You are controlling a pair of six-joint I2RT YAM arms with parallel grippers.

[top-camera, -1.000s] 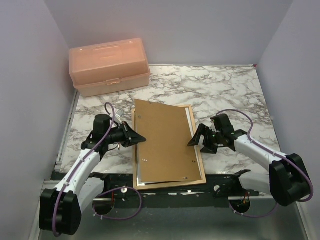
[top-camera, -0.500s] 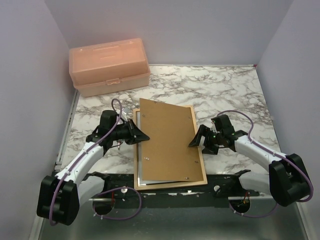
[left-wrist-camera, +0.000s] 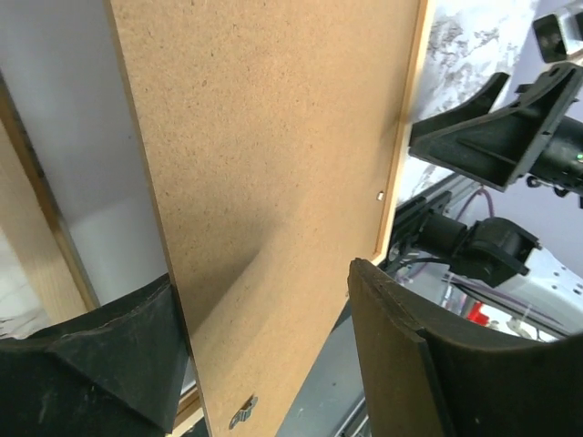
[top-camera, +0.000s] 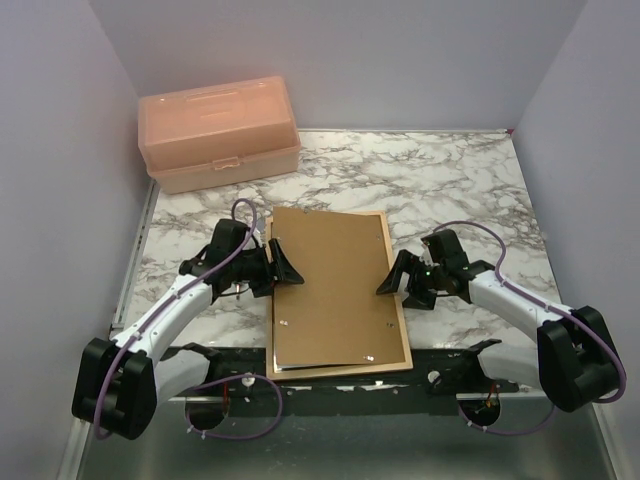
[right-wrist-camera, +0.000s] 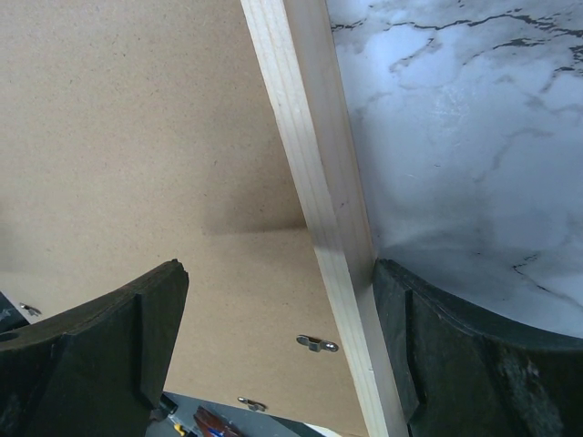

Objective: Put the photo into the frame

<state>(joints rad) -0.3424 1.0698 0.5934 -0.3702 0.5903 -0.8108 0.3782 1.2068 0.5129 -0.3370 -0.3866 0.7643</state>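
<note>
Both spread: left gripper (top-camera: 288, 265) is easing the backing board (top-camera: 330, 290) level into the frame (top-camera: 398, 312), right gripper (top-camera: 390, 272) straddling its bar; I'm pushing slowly.

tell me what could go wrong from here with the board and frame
1. The backing board looks askew in the frame. The left gripper, open around its left edge, could wedge it on a bar.
2. The right gripper straddles the frame's right bar, open. A nudge might slide the frame, whose near end sits at the edge of the table.
</note>
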